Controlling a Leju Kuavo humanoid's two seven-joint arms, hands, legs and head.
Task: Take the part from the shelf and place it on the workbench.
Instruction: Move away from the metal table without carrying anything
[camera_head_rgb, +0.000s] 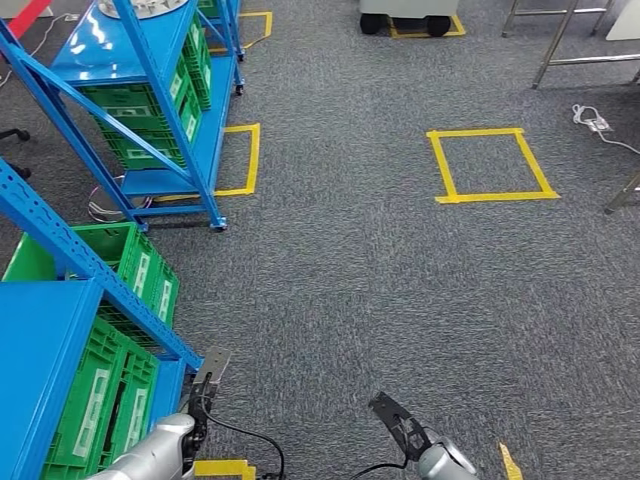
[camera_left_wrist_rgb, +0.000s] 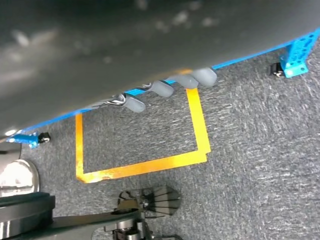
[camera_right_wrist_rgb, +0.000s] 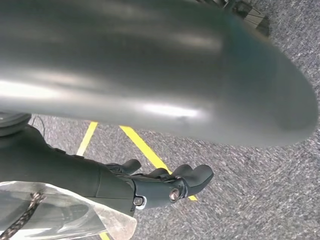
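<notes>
Part not yet in our grasp and we cannot pick it out for certain; the likeliest candidate is the round silvery object (camera_head_rgb: 143, 6) on the top deck of the far blue shelf (camera_head_rgb: 151, 90), cut off by the frame edge. Left robot hand (camera_left_wrist_rgb: 166, 87) hangs beside the body with fingers apart over a yellow tape square (camera_left_wrist_rgb: 139, 145) on the carpet, holding nothing, and the right robot hand (camera_right_wrist_rgb: 166, 182) hangs likewise, fingers loosely curled and empty. We judge this the approach: turn left, square up to the shelf with the green crates (camera_head_rgb: 113, 400) kept clear of our arms, and raise a hand only once the part sits fully in sight.
</notes>
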